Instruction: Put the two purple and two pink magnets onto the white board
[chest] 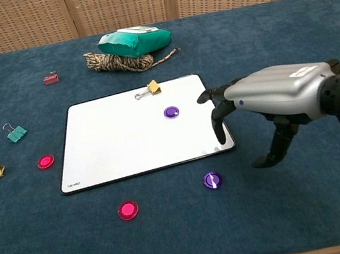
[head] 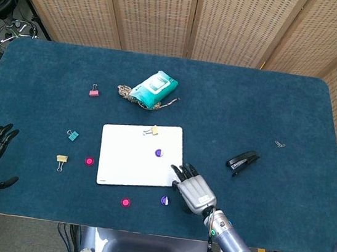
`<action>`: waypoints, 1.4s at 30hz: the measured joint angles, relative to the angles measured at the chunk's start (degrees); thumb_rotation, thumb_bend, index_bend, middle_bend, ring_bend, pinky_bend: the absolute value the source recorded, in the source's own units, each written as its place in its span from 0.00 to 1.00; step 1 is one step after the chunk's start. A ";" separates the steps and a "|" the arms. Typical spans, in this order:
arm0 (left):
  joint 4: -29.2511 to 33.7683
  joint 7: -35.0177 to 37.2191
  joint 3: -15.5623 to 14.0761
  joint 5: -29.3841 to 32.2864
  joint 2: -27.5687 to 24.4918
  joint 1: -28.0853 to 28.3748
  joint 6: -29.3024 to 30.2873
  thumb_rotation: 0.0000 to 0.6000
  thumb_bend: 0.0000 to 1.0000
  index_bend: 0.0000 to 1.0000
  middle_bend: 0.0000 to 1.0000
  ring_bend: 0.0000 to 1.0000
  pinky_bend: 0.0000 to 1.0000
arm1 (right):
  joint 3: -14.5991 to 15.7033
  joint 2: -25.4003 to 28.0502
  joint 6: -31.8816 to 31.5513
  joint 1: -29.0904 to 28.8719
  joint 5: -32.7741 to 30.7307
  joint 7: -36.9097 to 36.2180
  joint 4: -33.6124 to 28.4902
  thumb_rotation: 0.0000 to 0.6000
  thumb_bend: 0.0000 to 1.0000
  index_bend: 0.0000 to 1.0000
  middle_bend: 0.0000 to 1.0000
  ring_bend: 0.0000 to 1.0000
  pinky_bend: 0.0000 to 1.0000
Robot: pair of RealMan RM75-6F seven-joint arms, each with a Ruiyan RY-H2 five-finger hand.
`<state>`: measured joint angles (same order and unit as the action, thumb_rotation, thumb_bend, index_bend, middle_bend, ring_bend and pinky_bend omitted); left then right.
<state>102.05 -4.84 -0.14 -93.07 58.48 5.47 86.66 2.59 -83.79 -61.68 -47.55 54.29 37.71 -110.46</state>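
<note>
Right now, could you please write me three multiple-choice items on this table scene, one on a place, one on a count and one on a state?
1. Where does the yellow binder clip nearest the wipes pack lie?
A. on the white board's far edge
B. beside the stapler
C. under the right hand

2. How many magnets lie on the white board?
A. none
B. one
C. three

3. What is the right hand holding?
A. a pink magnet
B. a purple magnet
C. nothing

Key: 1 A, the yellow binder clip sits on the white board at its far edge. 2 B, only one purple magnet is on it. 3 C, the right hand hovers with fingers apart, empty.
</note>
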 measured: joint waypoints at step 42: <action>0.18 1.54 -0.39 -1.32 -0.90 -0.45 0.92 1.00 0.00 0.00 0.00 0.00 0.00 | -5.84 -12.92 -5.21 0.48 -16.41 6.05 3.50 1.00 0.28 0.41 0.00 0.00 0.00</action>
<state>102.23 -3.30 -0.54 -94.39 57.58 5.02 87.58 -3.25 -96.71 -66.89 -47.07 37.88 43.76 -106.96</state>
